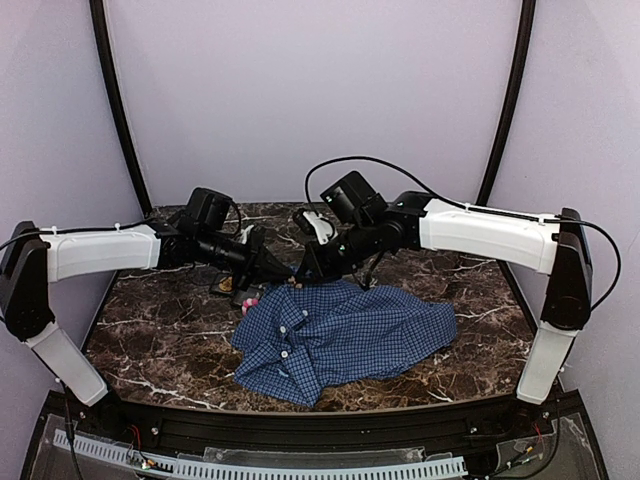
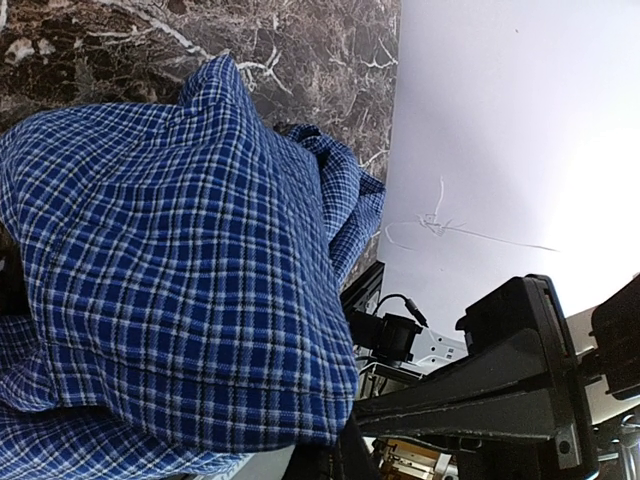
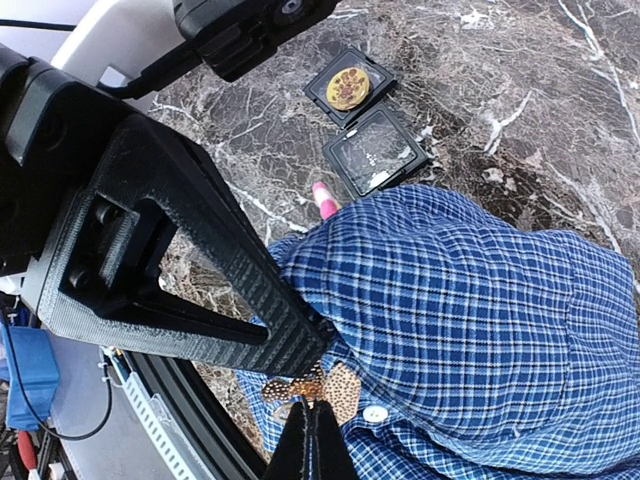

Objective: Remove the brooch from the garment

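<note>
The garment [image 1: 345, 335], a blue checked shirt with white buttons, lies crumpled on the dark marble table, one fold lifted at its far left corner. My left gripper [image 1: 280, 272] is shut on that fold; the cloth bulges over its jaws [image 2: 180, 260]. In the right wrist view, the brooch [image 3: 345, 385], a gold-brown spotted butterfly, sits on the cloth beside a white button [image 3: 375, 413]. My right gripper [image 3: 316, 412] is shut, its tips pinching the brooch's middle. The left gripper's fingertip [image 3: 300, 345] presses the cloth just above the brooch. In the top view the brooch is hidden between the two grippers.
A black slotted tray [image 3: 395, 165] lies on the marble beyond the shirt, a gold disc [image 3: 348, 88] in one slot. A small pink thing [image 3: 325, 200] pokes out at the shirt's edge. The right arm's body [image 2: 500, 390] is close beside the left gripper.
</note>
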